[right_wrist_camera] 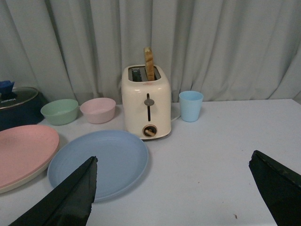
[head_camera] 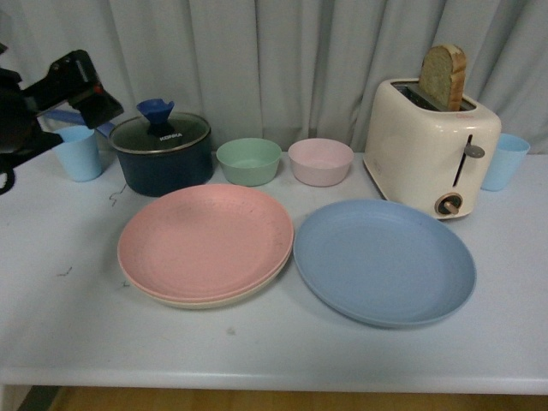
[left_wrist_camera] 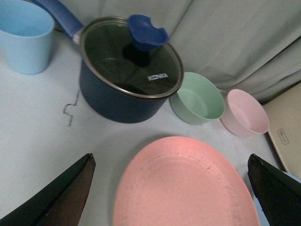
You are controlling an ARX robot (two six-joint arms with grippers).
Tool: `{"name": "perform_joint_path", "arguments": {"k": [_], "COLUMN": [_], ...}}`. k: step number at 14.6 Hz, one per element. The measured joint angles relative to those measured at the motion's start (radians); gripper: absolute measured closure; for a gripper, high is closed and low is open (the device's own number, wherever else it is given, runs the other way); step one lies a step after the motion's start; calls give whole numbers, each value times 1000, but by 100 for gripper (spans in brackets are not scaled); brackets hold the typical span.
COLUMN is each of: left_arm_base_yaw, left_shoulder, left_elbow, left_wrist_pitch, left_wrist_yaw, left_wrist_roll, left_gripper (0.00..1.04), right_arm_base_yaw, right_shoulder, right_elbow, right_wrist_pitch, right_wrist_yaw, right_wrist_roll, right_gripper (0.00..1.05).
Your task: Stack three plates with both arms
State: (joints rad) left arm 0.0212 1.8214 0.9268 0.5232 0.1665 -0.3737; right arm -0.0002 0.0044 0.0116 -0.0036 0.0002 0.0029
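The pink plate (head_camera: 205, 240) lies on the beige plate, whose rim (head_camera: 214, 301) shows under it, left of the table's middle. The blue plate (head_camera: 384, 261) lies alone beside them on the right, touching or nearly touching. My left arm (head_camera: 68, 90) hangs at the far left, raised over the table. The left gripper (left_wrist_camera: 170, 160) is open and empty above the table near the left blue cup. The right gripper (right_wrist_camera: 174, 157) is open and empty over bare table to the right of the blue plate (right_wrist_camera: 99, 160). The right arm is out of the front view.
A dark pot with a glass lid (head_camera: 163, 154), a green bowl (head_camera: 248, 161) and a pink bowl (head_camera: 320, 161) stand behind the plates. A cream toaster (head_camera: 428, 145) holding bread (head_camera: 443, 77) is at the back right. Blue cups (head_camera: 79, 152) (head_camera: 503, 161) stand at both ends.
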Motion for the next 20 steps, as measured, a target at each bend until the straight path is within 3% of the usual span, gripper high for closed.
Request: {"name": "perform_joint_path", "arguments": {"k": [1,2,4,9,15,16,20], "left_arm_base_yaw": [18,25,6,-19,-21,-22,-22], "left_shoulder": [-70,-150,-333,-546,-804,-802,-1003], "left_elbow": [-48,-144,-322,-625,-800,-842,-893], "left_wrist_pitch": [-5,195,423,460,362,433,261], "left_wrist_yaw": [-25,-98,-154,-170,-167,-167,-167], "left_wrist_roll": [12,97,274,356,358,359,359], "left_gripper": [7,16,39,103,103,103,103], "right_arm_base_yaw": [0,0,0,0,0,0,0], "right_shoulder": [0,0,0,0,0,0,0], "right_elbow": [0,0,0,0,0,0,0], "right_wrist_pitch": [0,0,0,0,0,0,0], "right_wrist_yaw": [0,0,0,0,0,0,0], "right_wrist_roll": [0,0,0,0,0,0,0], "right_gripper": [6,6,6,6,6,6,6]}}
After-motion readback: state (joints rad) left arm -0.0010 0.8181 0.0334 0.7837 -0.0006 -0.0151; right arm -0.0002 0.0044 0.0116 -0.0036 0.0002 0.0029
